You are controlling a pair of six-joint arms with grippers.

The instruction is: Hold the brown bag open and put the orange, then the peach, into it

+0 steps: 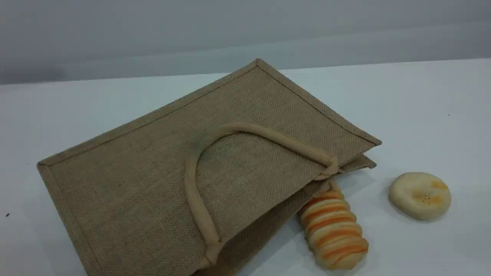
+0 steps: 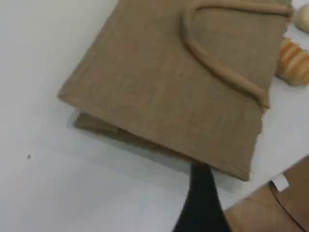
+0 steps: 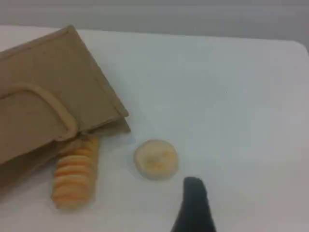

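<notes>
The brown bag [image 1: 153, 172] lies flat on the white table, its mouth toward the lower right and nearly closed. One beige handle [image 1: 191, 184] rests curved on its upper face. The orange and the peach are out of view in every frame. Neither arm shows in the scene view. In the left wrist view a single dark fingertip [image 2: 200, 193] of my left gripper hovers just off the bag [image 2: 159, 82], at its closed edge. My right gripper's fingertip [image 3: 193, 198] hangs over bare table, right of the bag [image 3: 43, 72], with nothing in it.
An orange-and-cream striped loaf [image 1: 333, 234] lies against the bag's mouth. A cream-yellow flat disc [image 1: 420, 195] sits to its right; it is far below the right fingertip. Brown cardboard [image 2: 270, 208] shows past the table edge in the left wrist view.
</notes>
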